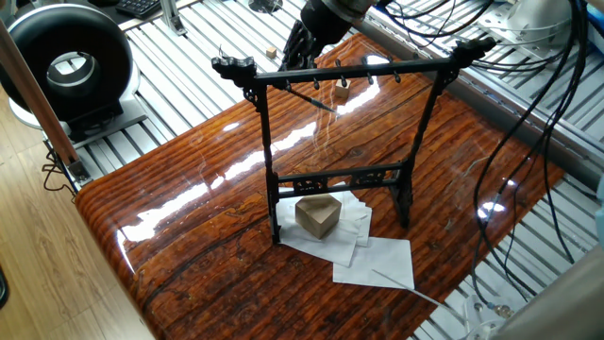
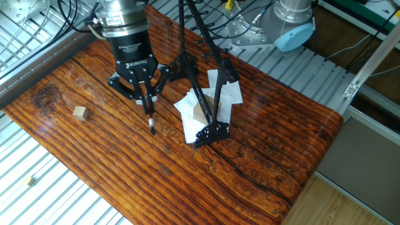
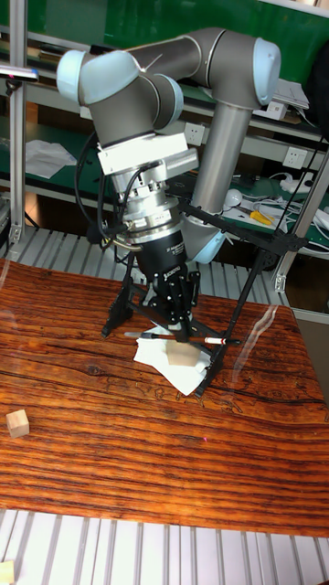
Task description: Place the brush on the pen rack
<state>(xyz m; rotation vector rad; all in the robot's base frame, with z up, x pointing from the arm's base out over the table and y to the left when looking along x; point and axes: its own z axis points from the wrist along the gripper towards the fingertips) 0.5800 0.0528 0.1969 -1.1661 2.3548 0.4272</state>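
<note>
The pen rack (image 1: 351, 71) is a tall black frame standing on the wooden table (image 1: 189, 189), also seen in the other fixed view as pen rack (image 2: 201, 87) and in the tall view as pen rack (image 3: 249, 274). My gripper (image 2: 145, 100) is shut on the brush (image 2: 150, 120), a thin dark shaft that sticks out below the fingers. In the tall view the gripper (image 3: 180, 329) hangs just in front of the rack and the brush (image 3: 206, 340) lies level across it. From the first fixed view the gripper (image 1: 296, 47) sits behind the rack's left end, brush (image 1: 317, 99) slanting behind the crossbar.
A tan block (image 1: 318, 215) rests on white papers (image 1: 376, 261) under the rack. A small wooden cube (image 2: 79, 112) lies on the table's far side. A thin pale cable tie sticks out from my arm, in front of the paper in the first fixed view. Cables and a black round device (image 1: 66, 57) surround the table.
</note>
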